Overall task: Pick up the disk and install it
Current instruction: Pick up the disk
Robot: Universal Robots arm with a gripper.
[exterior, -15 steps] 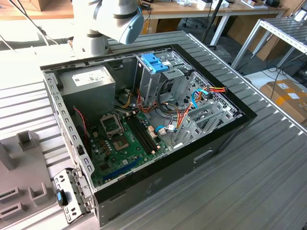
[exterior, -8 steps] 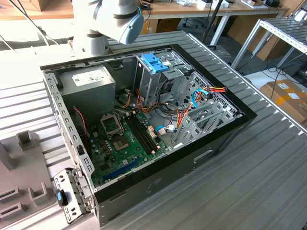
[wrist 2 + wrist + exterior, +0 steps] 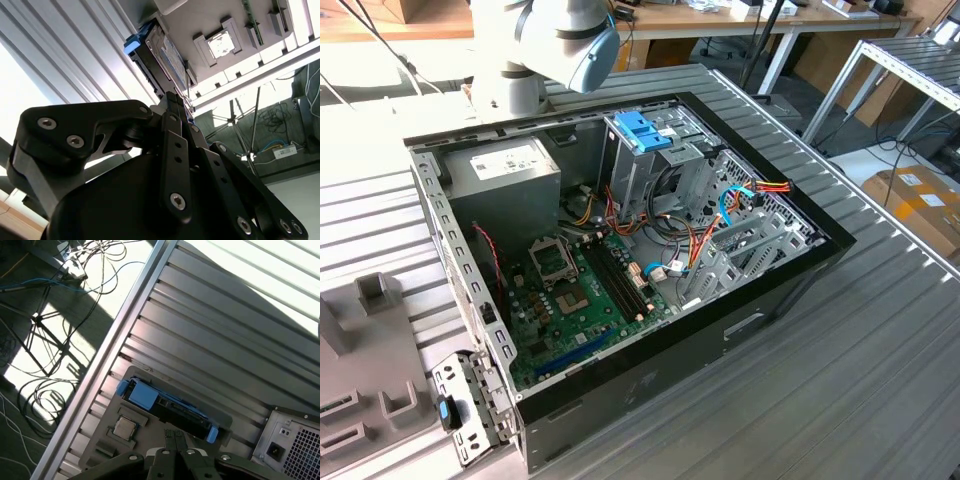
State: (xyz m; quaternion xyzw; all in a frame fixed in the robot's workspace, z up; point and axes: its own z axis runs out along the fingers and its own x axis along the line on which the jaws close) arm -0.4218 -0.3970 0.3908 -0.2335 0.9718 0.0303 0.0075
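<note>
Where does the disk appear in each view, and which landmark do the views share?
First wrist view: the disk sits in the grey tray, just beyond the gripper.
Second wrist view: the disk in that tray, just beyond the gripper.
Exterior view: a grey tray, probably the same one, at the exterior view's left edge.
Shared landmark: the ribbed metal table.

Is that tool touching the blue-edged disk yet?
Cannot tell. In the first wrist view neither contact nor gap between the tool and the disk shows plainly.
</note>
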